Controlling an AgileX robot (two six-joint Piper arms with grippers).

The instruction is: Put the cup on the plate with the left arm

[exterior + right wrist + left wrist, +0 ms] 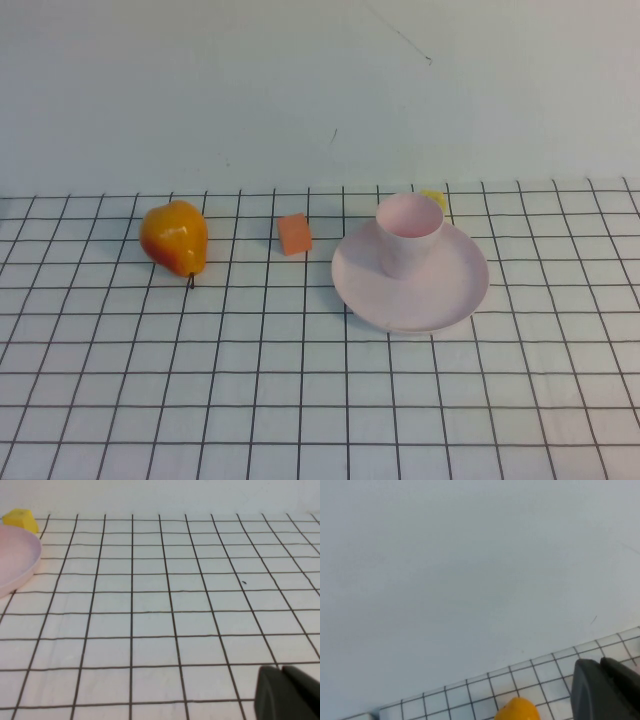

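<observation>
The pale pink cup (408, 234) stands upright on the round pale pink plate (440, 295), towards its back half, right of the table's middle. Neither arm shows in the high view. In the left wrist view my left gripper (599, 662) is shut and empty, raised and facing the back wall, with the top of the pear (518, 711) below it. In the right wrist view my right gripper (281, 669) is shut and empty low over the checked cloth, with the plate's rim (22, 565) well off to one side. The cup is hidden in both wrist views.
An orange-yellow pear (175, 238) lies at the back left. A small orange block (294, 234) sits between the pear and the plate. A small yellow object (434, 200) lies behind the cup; it also shows in the right wrist view (20, 520). A white wall bounds the back.
</observation>
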